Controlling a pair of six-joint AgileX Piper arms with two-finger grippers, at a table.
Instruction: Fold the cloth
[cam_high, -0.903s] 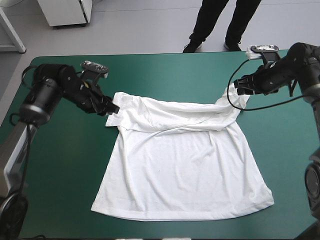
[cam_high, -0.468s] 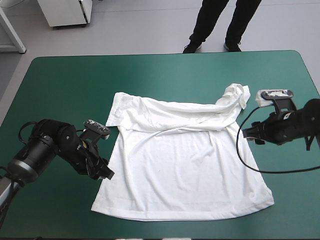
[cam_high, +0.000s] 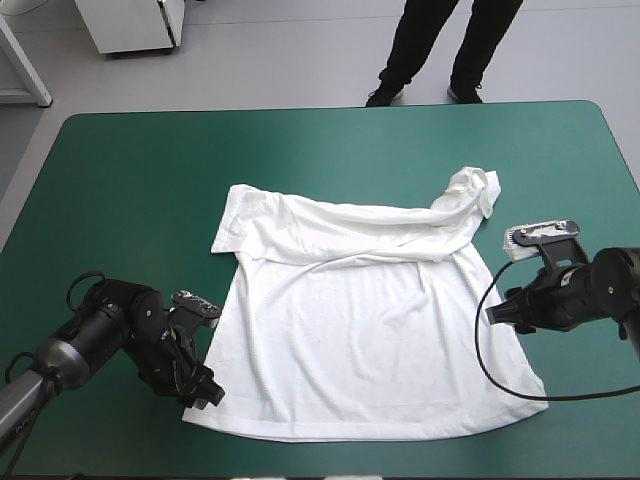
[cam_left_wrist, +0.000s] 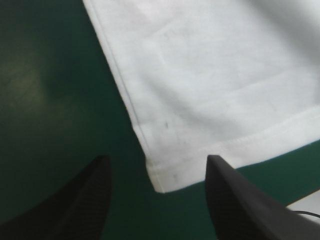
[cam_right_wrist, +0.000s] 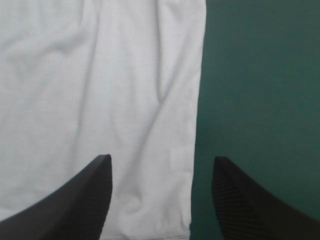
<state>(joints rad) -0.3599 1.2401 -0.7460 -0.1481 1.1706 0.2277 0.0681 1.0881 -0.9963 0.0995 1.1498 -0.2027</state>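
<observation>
T-shirt (cam_high: 370, 330) spread flat on the desk (cam_high: 130, 200), long axis running collar (far) to hem (near), the collar end rumpled. Left pincer (cam_high: 205, 392), jaws wide: the left hem corner (cam_left_wrist: 157, 186) lies just ahead, centred between the jaws, and the cloth runs on beyond it. Right pincer (cam_high: 497, 312), jaws wide: the side edge (cam_right_wrist: 197, 125) runs straight ahead between the jaws, with cloth toward one jaw and bare desk toward the other. In the high view this pincer sits partway up that edge, apart from the right hem corner. Judged: the left arm is the nearer to its grasp.
</observation>
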